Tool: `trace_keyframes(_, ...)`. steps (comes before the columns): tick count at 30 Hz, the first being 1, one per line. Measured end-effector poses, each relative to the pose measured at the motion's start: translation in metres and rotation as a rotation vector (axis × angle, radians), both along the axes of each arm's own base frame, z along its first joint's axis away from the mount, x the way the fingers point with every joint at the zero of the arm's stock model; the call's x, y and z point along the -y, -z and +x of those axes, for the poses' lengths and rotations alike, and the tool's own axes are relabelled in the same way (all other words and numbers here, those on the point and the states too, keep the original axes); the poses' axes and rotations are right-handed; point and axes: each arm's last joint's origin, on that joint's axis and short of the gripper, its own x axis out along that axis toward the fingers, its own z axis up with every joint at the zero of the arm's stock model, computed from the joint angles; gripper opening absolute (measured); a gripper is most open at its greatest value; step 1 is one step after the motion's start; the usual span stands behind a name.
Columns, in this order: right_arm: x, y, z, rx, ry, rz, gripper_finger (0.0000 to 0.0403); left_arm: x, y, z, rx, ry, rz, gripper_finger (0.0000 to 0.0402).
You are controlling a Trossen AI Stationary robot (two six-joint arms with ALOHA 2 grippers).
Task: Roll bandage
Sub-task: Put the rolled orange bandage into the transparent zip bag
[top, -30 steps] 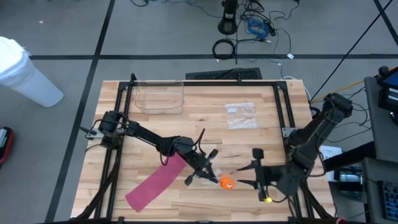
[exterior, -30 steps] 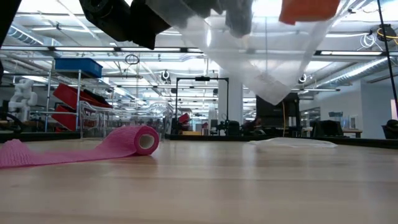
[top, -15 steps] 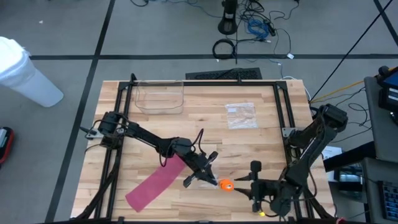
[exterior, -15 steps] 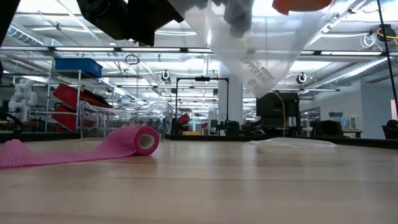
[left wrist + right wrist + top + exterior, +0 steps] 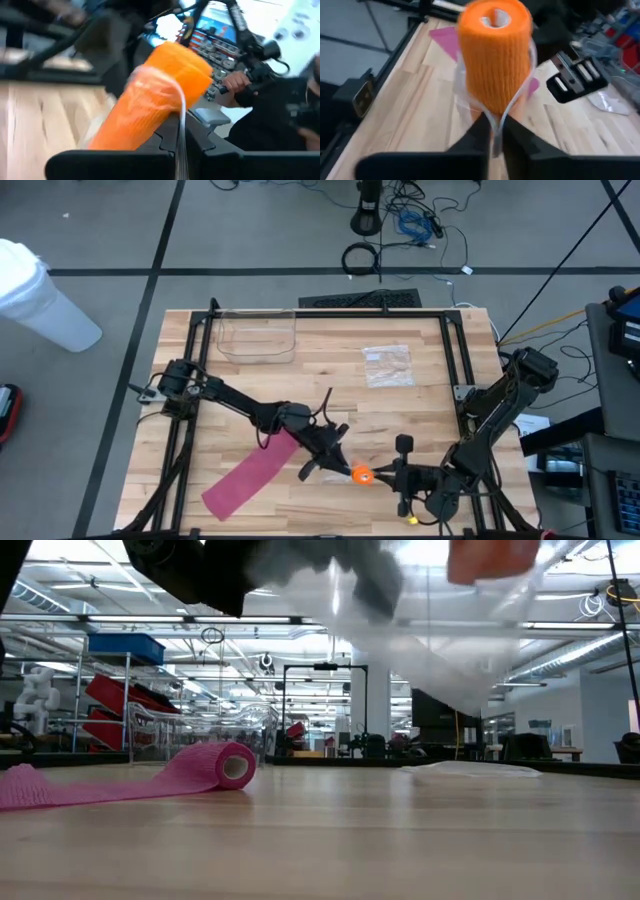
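- Looking from above, we see the left gripper [image 5: 328,457] and right gripper [image 5: 378,474] meet at the orange bandage roll [image 5: 361,474] near the table's [image 5: 420,405] front edge; the pink bandage [image 5: 252,473] lies unrolled to the left.
- From table height, we see the pink roll [image 5: 227,764] resting on the wood, the orange one [image 5: 492,558] aloft.
- At the left wrist, we see closed fingers pinching the clear wrapper [image 5: 177,107] on the orange roll [image 5: 155,105].
- At the right wrist, we see fingers [image 5: 477,132] shut on that wrapper [image 5: 492,115].

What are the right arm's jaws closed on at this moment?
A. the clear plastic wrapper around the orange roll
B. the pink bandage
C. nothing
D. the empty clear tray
A: in the right wrist view the right gripper pinches the clear plastic wrapper around the orange roll.
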Motion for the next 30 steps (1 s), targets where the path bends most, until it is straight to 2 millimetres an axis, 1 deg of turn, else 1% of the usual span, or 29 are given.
trace_keyframes(3,0.001,0.0,-0.001,-0.007,0.012,0.018,0.0003,-0.004,0.004,0.001,-0.085,-0.013,-0.042,0.0015)
trace_keyframes(5,0.004,0.0,-0.003,-0.028,0.024,0.04,0.0001,-0.006,0.007,0.001,-0.126,-0.014,-0.039,0.0015)
trace_keyframes(7,0.011,-0.002,-0.008,-0.058,0.055,0.078,0.0001,-0.011,0.008,0.001,-0.17,-0.022,-0.049,0.0015)
trace_keyframes(10,0.023,-0.006,-0.017,-0.101,0.13,0.142,0.0,-0.021,0.003,0.0,-0.214,-0.051,-0.051,0.0015)
trace_keyframes(13,0.038,-0.011,-0.02,-0.194,0.172,0.261,0.0,-0.035,0.002,-0.002,-0.309,-0.103,-0.055,0.0015)
trace_keyframes(16,0.047,-0.01,-0.016,-0.301,0.167,0.349,0.0001,-0.044,0.002,-0.003,-0.358,-0.164,-0.052,0.0015)
trace_keyframes(19,0.057,-0.008,-0.007,-0.35,0.182,0.378,0.0001,-0.052,0.003,-0.003,-0.401,-0.203,-0.084,0.0015)
trace_keyframes(22,0.063,-0.006,0.0,-0.348,0.197,0.342,0.0001,-0.052,0.008,-0.003,-0.444,-0.236,-0.076,0.0015)
trace_keyframes(24,0.064,-0.007,0.001,-0.304,0.221,0.299,0.0001,-0.049,0.011,-0.004,-0.46,-0.228,-0.058,0.0015)
trace_keyframes(27,0.062,-0.011,-0.003,-0.268,0.202,0.246,0.0001,-0.044,0.011,-0.005,-0.437,-0.206,-0.023,0.0015)
trace_keyframes(30,0.059,-0.016,-0.009,-0.251,0.173,0.251,0.0003,-0.041,0.011,-0.005,-0.421,-0.192,0.0,0.0015)
